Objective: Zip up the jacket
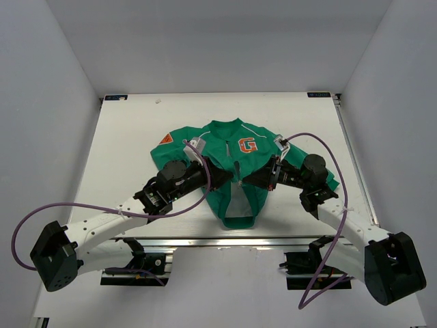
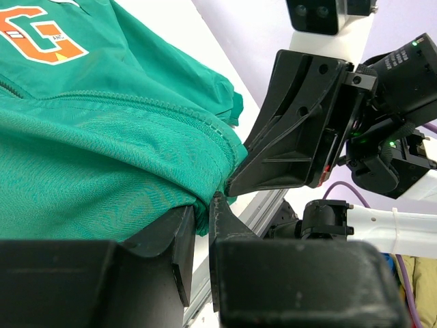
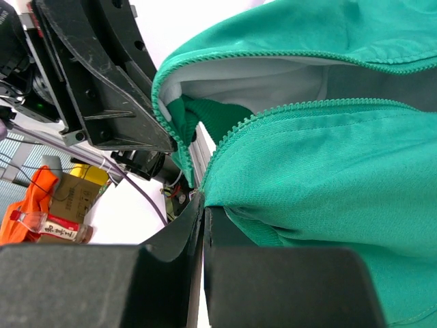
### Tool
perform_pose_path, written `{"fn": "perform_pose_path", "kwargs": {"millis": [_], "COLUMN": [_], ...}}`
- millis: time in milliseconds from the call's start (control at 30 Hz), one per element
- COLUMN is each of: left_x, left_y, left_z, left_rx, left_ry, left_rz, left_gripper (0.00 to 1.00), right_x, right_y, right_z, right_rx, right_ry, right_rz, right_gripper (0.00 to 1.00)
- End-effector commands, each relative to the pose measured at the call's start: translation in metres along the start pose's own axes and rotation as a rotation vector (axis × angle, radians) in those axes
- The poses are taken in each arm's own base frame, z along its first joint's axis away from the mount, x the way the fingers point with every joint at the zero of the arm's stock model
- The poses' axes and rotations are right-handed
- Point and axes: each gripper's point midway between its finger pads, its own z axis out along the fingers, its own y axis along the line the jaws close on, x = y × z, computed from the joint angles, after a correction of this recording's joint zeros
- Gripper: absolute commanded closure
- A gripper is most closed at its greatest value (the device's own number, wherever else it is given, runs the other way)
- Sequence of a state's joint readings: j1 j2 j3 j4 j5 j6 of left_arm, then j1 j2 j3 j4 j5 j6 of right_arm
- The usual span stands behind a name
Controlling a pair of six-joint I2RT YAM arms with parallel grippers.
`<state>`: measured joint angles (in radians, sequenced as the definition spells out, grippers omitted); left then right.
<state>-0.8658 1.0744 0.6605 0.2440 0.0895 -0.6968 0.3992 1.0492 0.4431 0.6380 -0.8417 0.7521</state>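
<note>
The green jacket (image 1: pixel 220 150) lies flat in the middle of the table, collar away from me, its orange G patch (image 1: pixel 247 144) up. Its zip is open, and the grey lining (image 1: pixel 239 202) shows. My left gripper (image 1: pixel 224 179) is shut on the left front edge near the zip; in the left wrist view (image 2: pixel 202 213) green cloth is pinched between the fingers. My right gripper (image 1: pixel 255 180) is shut on the right front edge, its tips (image 3: pixel 204 203) closed at the zipper teeth (image 3: pixel 273 115). The two grippers face each other, close together.
The metal rail (image 1: pixel 225 242) of the table's near edge runs just below the jacket's hem. White walls enclose the left, right and back. Purple cables (image 1: pixel 321 143) loop over both arms. Orange and yellow clutter (image 3: pixel 48 205) lies off the table.
</note>
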Motion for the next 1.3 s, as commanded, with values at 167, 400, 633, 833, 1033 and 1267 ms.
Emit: {"fn": "perform_pose_path", "kwargs": {"millis": [167,400,633,833,1033,1267], "left_x": [-0.009,-0.008,-0.009,-0.013,-0.012,-0.010], "left_y": [-0.006,-0.008,-0.005,-0.005,-0.005,-0.003], "left_z": [-0.003,-0.002,-0.001,-0.002,0.000,0.002], "left_rx": [0.023,0.036,0.017,0.010,0.014,0.008], "left_ry": [-0.030,-0.030,-0.036,-0.049,-0.044,-0.048], "left_rz": [0.006,0.001,-0.002,-0.007,-0.015,-0.038], "left_gripper": [1.00,1.00,1.00,1.00,1.00,1.00], "right_x": [-0.019,-0.017,-0.014,-0.011,-0.011,-0.008], "right_y": [0.022,0.019,0.017,0.010,0.009,0.010], "right_z": [-0.001,0.003,0.001,-0.002,-0.003,-0.004], "right_rx": [-0.069,-0.085,-0.072,-0.023,-0.015,-0.021], "right_ry": [-0.052,-0.037,-0.036,-0.046,-0.049,-0.047], "right_rz": [-0.079,-0.051,-0.043,-0.044,-0.052,-0.045], "right_gripper": [1.00,1.00,1.00,1.00,1.00,1.00]}}
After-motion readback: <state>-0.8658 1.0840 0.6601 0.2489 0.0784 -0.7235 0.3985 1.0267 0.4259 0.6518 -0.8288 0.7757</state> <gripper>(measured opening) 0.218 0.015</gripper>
